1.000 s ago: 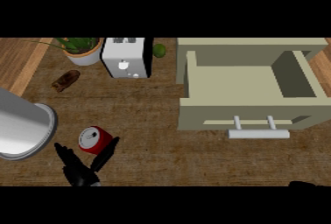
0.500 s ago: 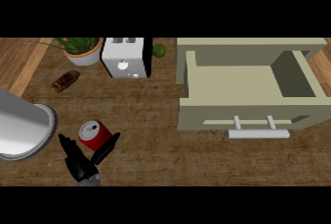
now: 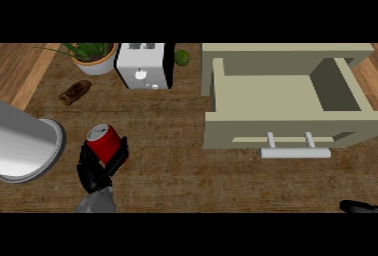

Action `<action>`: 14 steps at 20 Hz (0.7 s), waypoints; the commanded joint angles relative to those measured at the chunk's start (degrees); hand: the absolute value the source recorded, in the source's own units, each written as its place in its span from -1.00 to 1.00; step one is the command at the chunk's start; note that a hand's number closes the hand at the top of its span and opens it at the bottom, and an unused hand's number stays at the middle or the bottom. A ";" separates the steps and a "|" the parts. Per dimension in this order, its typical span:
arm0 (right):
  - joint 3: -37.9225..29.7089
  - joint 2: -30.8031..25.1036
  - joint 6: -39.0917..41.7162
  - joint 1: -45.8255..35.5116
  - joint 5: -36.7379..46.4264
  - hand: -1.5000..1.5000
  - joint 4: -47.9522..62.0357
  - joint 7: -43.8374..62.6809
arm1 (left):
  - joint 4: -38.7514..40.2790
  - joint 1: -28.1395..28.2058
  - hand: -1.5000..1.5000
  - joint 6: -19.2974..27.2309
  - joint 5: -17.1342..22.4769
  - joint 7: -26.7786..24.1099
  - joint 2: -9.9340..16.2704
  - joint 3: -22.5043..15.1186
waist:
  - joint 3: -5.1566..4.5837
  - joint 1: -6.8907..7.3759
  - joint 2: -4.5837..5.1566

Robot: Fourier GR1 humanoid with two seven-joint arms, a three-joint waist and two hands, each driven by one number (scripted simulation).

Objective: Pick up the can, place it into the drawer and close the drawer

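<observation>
Far left a big grey cylinder [image 3: 26, 145] cuts into view, then the red can [image 3: 104, 143] sits on the desk [image 3: 184, 175] just right of it, tilted a bit, silver top up-left. Can is probably light, stiff thin metal, smooth sides so likely slippery; best taken round the mid-body, not the rim. Left hand [image 3: 94, 172] comes up from the lower edge, black fingers [image 3: 119, 156] curled round the can's lower half from both sides, so wrapping it, forearm angled up toward the can. Behind: brown lump [image 3: 75, 92], potted plant [image 3: 92, 56], white toaster [image 3: 144, 71], small green thing [image 3: 181, 57], all well apart from the can. Right half: beige drawer [image 3: 284, 105] pulled open, inside looks bare, handle [image 3: 294, 150] at the front facing the robot. Can is well apart from the drawer, needs a carry to the right. Right hand [image 3: 359, 206] only a sliver at the lower right corner, cannot tell its state
</observation>
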 commanded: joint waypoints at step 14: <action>0.56 0.82 0.38 0.86 1.20 -1.00 -2.12 -0.34 | 12.89 -19.01 1.00 -29.11 -9.52 8.26 5.32 -10.28 | -0.08 -1.25 0.24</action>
